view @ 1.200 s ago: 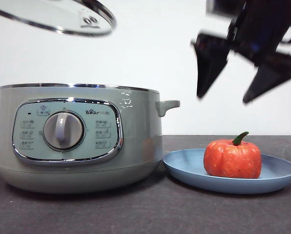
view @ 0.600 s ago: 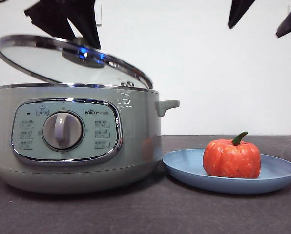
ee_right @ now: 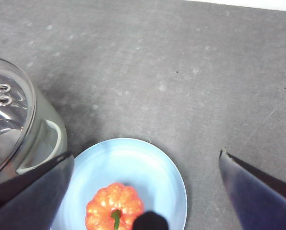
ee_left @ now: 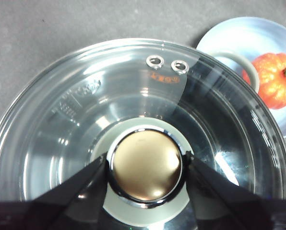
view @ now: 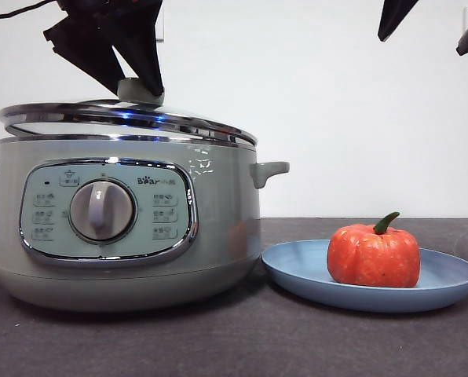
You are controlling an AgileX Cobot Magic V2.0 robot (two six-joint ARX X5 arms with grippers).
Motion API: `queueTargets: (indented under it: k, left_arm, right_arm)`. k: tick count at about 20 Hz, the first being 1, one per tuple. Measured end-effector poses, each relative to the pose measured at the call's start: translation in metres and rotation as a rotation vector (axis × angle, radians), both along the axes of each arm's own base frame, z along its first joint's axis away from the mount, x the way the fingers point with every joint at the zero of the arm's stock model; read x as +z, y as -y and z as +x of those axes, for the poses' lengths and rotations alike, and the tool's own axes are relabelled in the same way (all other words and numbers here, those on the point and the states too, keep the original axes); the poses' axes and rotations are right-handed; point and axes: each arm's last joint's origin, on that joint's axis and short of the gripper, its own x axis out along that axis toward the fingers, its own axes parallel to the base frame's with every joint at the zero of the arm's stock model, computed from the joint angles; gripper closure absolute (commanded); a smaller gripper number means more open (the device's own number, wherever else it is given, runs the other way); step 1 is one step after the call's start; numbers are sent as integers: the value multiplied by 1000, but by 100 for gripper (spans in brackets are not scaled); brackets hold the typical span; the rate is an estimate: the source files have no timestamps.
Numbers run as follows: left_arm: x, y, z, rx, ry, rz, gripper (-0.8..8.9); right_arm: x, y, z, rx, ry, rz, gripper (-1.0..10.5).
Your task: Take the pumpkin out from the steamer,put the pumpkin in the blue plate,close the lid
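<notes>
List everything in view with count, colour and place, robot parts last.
steamer: one, pale sage green, on the table beside the plate.
lid: one, glass with chrome rim, on top of the steamer, a bit tilted.
blue plate: one, light blue, on the table.
pumpkin: one, orange-red with green stem, on the blue plate.
table: one, dark grey.
left gripper: one, black, fingers shut on the lid's knob.
right gripper: one, black, open, high above the plate.
</notes>
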Motion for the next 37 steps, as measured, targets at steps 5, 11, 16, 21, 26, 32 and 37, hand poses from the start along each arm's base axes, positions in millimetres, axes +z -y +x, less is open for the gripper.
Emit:
queueTargets:
  k: [5,11,16,21,26,32,37]
  left_arm:
    - [-1,0,0,-1,-5,3,809]
    - [-6,-1,-1,1,-12,5,649]
    - [-9,-1,-1,8,5,-10,601]
    - [-12,0,-3,13,22,-26,593]
    - [-13,1,-2,32,33,-46,593]
    - [-15,8,1,25,55,-77,373]
    - [-7,6,-6,40,77,-78,374]
  right_arm:
    - [0,0,0,0,-2,-1,446]
    - [-1,0,0,0,-7,-3,446]
    - [-2,1,-1,0,-21,-10,446]
    - [-1,2,-5,0,-30,-14,446]
    - [-1,3,-7,0,-29,-13,446]
    - [0,3,-7,0,-28,-13,446]
    - [0,3,-7,3,-25,-10,447]
